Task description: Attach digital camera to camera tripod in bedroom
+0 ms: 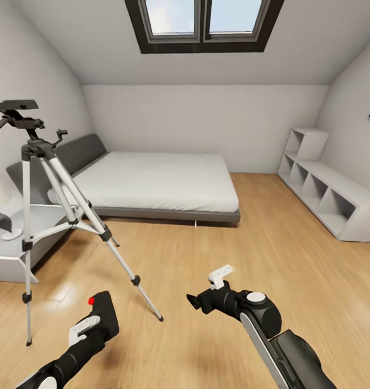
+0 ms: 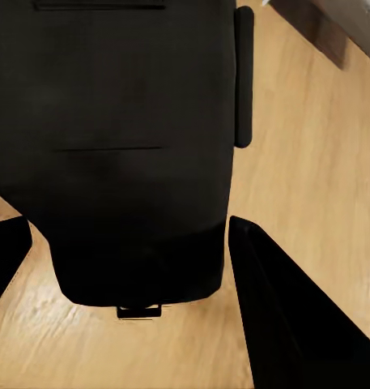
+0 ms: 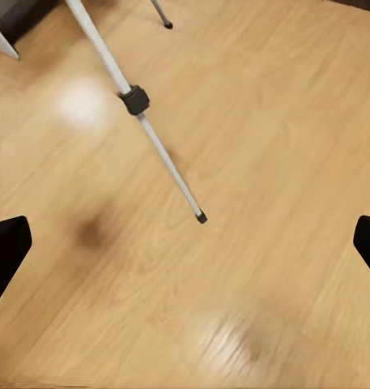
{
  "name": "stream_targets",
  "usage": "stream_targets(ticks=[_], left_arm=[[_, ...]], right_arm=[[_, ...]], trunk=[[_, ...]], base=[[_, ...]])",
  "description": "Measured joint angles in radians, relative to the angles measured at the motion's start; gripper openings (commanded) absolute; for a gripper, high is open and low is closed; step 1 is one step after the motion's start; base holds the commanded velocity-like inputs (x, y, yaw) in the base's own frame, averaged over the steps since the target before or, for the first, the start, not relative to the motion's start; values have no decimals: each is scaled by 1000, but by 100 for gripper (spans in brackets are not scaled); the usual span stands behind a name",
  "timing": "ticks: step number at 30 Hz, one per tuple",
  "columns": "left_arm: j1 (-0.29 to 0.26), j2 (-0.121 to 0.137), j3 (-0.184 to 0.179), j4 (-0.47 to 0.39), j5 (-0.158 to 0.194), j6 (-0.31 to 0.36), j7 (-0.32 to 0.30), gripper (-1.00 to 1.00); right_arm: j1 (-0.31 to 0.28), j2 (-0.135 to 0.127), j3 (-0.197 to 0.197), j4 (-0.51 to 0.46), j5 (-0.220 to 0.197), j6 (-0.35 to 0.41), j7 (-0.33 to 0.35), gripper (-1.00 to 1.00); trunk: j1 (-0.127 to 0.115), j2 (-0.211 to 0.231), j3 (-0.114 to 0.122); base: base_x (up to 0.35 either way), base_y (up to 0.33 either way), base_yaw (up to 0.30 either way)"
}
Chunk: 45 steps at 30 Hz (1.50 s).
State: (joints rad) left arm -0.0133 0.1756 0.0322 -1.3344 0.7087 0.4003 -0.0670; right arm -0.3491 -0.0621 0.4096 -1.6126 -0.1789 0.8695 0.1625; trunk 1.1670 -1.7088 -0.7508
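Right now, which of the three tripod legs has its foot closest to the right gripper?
The leg of the camera tripod that slants out across the wood floor toward the right gripper. Of the other two feet, one stands at the front left, and one stands back by the bed.

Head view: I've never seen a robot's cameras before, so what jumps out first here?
The tall tripod stands on the wood floor at the left, in front of the white bed under the skylight. Low in the foreground, the left gripper holds a black camera with a red dot on top, near the tripod's closest leg. The right gripper is open and holds nothing.
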Motion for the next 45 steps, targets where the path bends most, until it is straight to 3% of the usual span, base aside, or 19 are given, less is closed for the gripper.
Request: stream_targets(ticks=[10, 28, 45], left_arm=[[0, -1, 10, 12, 32, -1, 6, -100], [0, -2, 31, 31, 39, 1, 1, -100], [0, -3, 96, 57, 40, 2, 2, -100]], right_arm=[[1, 0, 16, 0, 1, 0, 0, 100], [5, 1, 39, 0, 2, 2, -1, 100], [11, 3, 65, 0, 2, 4, -2, 100]], trunk=[[-38, 70, 31], [-107, 196, 88], [-173, 315, 141]], base=[[0, 0, 254], [0, 0, 281], [0, 0, 284]])
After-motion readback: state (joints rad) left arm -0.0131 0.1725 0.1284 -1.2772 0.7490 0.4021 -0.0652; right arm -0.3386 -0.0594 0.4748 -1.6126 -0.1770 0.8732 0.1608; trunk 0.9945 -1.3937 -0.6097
